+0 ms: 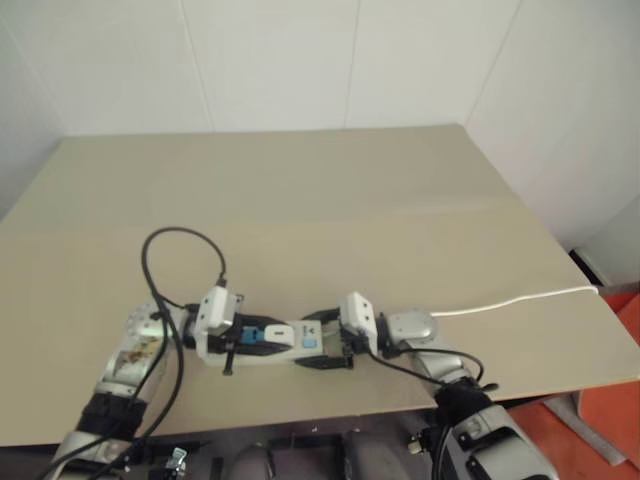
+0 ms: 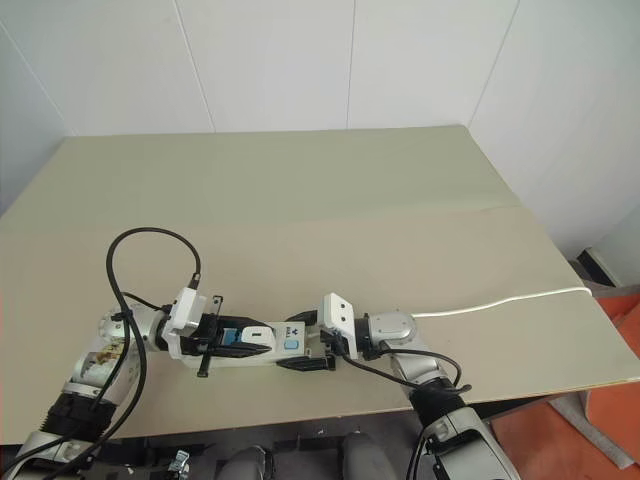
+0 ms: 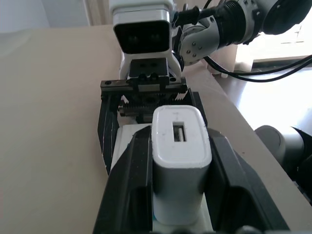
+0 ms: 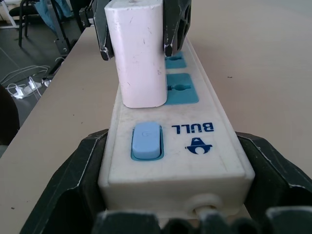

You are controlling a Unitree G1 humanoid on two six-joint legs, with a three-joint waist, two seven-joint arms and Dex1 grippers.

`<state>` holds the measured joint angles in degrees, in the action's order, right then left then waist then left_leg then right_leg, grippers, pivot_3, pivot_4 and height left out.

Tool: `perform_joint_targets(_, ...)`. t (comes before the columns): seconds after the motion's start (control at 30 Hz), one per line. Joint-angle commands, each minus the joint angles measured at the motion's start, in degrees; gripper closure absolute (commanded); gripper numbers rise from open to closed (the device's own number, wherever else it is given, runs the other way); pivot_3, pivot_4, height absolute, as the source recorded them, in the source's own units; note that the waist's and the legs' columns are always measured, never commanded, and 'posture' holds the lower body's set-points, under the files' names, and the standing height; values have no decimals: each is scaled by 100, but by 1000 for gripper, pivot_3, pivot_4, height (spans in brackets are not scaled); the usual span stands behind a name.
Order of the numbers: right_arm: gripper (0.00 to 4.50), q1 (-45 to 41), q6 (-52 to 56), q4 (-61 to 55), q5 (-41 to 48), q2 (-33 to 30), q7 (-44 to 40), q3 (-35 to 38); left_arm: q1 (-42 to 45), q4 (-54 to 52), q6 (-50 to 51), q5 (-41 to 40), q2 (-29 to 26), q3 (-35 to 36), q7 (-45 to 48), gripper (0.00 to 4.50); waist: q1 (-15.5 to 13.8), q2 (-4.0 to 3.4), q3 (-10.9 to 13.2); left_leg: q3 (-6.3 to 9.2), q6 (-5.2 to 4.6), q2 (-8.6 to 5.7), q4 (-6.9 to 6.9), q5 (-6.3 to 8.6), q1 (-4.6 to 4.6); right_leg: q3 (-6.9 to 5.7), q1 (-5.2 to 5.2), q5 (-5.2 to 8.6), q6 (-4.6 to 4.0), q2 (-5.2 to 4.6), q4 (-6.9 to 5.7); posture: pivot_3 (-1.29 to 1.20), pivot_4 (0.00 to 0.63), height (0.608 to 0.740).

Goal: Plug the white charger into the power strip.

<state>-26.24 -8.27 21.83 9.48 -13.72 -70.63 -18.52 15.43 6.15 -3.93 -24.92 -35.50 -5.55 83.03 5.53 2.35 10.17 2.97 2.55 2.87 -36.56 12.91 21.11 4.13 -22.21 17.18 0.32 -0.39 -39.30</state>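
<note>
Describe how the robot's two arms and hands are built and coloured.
Each hand, the left hand and the right hand, is a white boxy housing carrying two black fingers on a toothed black rail. The forearms are silver metal going into black sleeves, with black cables looping over them.

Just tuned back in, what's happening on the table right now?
The right gripper has its jaws around the switch end of the power strip, steadying it on the table. The left gripper is shut on the white charger and holds it upright on the strip, at the socket nearest the switch. Whether it is fully seated I cannot tell. The strip's cord trails off toward the table's right edge.
</note>
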Motion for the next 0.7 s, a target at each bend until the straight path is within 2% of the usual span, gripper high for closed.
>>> perform_joint_targets(0.03, 1051, 53, 92, 66, -82, -35, -21, -96, -299, 491, -8, 397, -148, -61, -117, 3484, 0, -12, -8, 0, 0, 0, 0, 0, 0, 0, 0, 0, 0, 0, 0, 0, 150, 740)
perform_joint_targets(0.27, 1051, 35, 97, 66, -80, -49, -38, -93, -361, 595, -42, 421, -156, -77, -246, 3484, -2, -57, -43, -2, 0, -1, 12, 0, -6, 3, 6, 2, 3, 1, 3, 0, 150, 740)
perform_joint_targets(0.5, 1051, 25, 84, 80, -79, -60, -52, -97, -353, 489, 84, 361, -238, -125, -145, 3484, -2, -67, -51, -3, 0, -2, 16, 0, -7, 3, 6, 2, 4, 2, 6, 0, 150, 740)
perform_joint_targets(0.7, 1051, 23, 77, 82, -66, -28, -37, -110, -224, -157, 547, -35, -350, -79, 28, 1443, -23, -70, -50, -2, -1, -3, 24, -1, -3, 4, 2, 3, 4, 2, 17, 0, 150, 740)
